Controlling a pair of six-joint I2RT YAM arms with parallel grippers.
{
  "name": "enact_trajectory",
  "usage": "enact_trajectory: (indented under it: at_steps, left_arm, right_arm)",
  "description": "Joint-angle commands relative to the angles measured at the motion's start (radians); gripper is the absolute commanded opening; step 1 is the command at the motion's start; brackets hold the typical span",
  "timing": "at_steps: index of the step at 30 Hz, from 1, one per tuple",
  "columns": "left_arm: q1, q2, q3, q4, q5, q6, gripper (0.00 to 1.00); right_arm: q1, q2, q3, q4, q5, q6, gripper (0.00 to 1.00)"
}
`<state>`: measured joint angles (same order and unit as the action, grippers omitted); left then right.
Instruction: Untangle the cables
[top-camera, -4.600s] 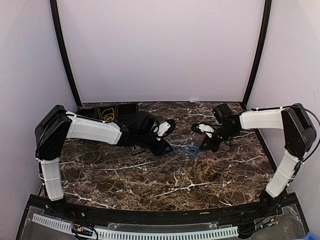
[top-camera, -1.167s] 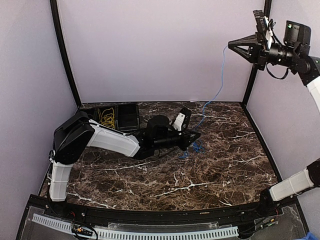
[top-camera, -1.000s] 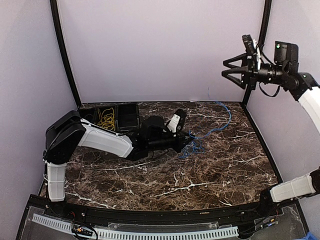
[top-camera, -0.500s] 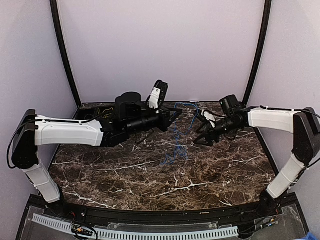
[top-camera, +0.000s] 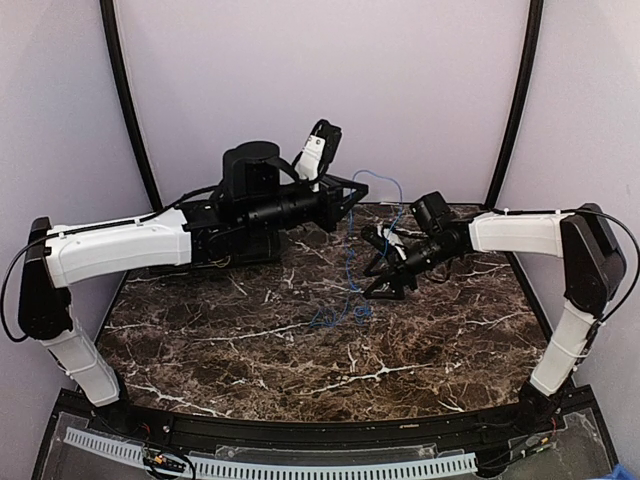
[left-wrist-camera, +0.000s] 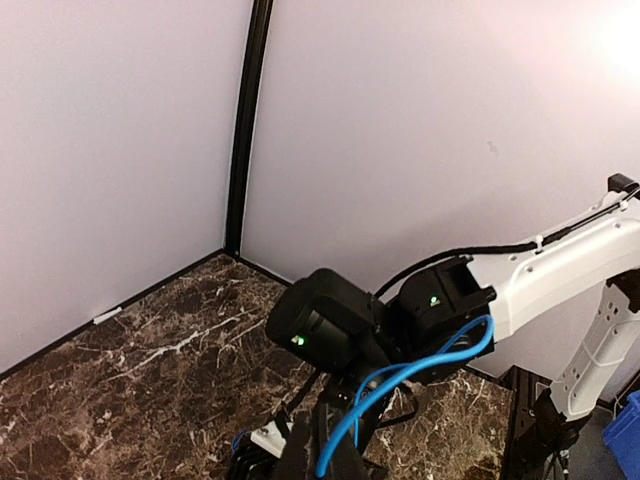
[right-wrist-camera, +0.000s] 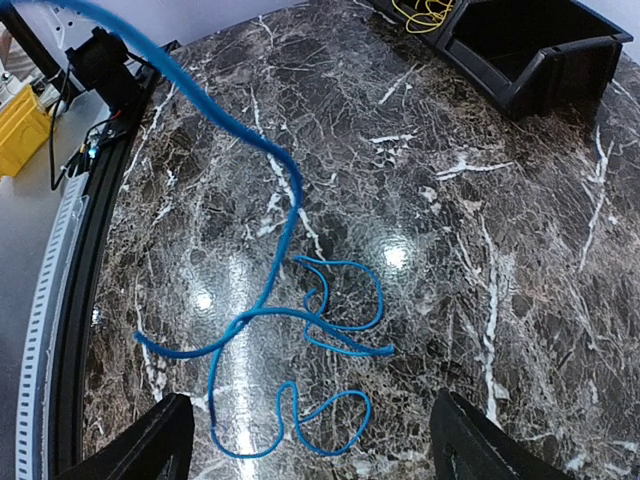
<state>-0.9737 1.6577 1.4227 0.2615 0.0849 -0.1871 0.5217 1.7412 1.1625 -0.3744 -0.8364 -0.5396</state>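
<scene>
The blue cable hangs from my left gripper, which is shut on it and raised above the middle back of the table. A short arc of the cable sticks up past the jaws, and its lower end lies in loose loops on the marble. In the left wrist view the blue cable runs up from between my dark fingers. My right gripper stands open just right of the hanging strand, nothing between its fingers. The yellow cable lies in a black bin.
Three black bins sit at the table's back left, mostly hidden behind my left arm in the top view. Purple walls with black corner posts close in the back and sides. A ribbed white strip runs along the near edge.
My right arm dropped from high at the back right down toward the table and opened wider. My left gripper rose off the table, lifting the blue cable so that it hangs.
</scene>
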Motion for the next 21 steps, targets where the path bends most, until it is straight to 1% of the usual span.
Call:
enact_trajectory:
  at_steps: [1,5,6,7,8,9,13,14,17,21]
  left_arm:
    - [-0.007,-0.074,0.1,-0.07,-0.005,0.07,0.0]
    - [-0.011,-0.066,0.198,-0.1,0.004,0.086,0.0]
    - [-0.01,-0.062,0.211,-0.113,0.007,0.09,0.0]
    - [-0.011,-0.055,0.239,-0.12,0.013,0.092,0.0]
    - [-0.012,-0.049,0.253,-0.133,0.016,0.097,0.0]
    - [-0.013,-0.046,0.277,-0.141,0.017,0.1,0.0]
    - [-0.015,-0.031,0.374,-0.206,0.006,0.138,0.0]
    - [-0.015,-0.027,0.392,-0.227,-0.003,0.154,0.0]
    - [-0.014,-0.022,0.482,-0.253,-0.024,0.195,0.0]
    - [-0.016,-0.016,0.585,-0.307,-0.059,0.26,0.0]
  right_arm:
    - [0.028,0.03,0.032,0.006,-0.061,0.022,0.83]
    - [0.054,0.111,0.08,-0.002,-0.073,0.038,0.84]
    - [0.061,0.132,0.102,-0.012,-0.083,0.041,0.83]
    - [0.071,0.157,0.117,-0.021,-0.09,0.043,0.79]
    - [0.083,0.174,0.132,-0.032,-0.096,0.042,0.72]
    - [0.093,0.187,0.143,-0.038,-0.093,0.044,0.61]
    - [0.102,0.217,0.145,-0.012,-0.039,0.094,0.08]
    - [0.099,0.219,0.136,0.003,-0.019,0.112,0.0]
    - [0.081,0.224,0.109,0.048,0.027,0.157,0.0]
    - [0.05,0.249,0.107,0.031,0.052,0.166,0.0]
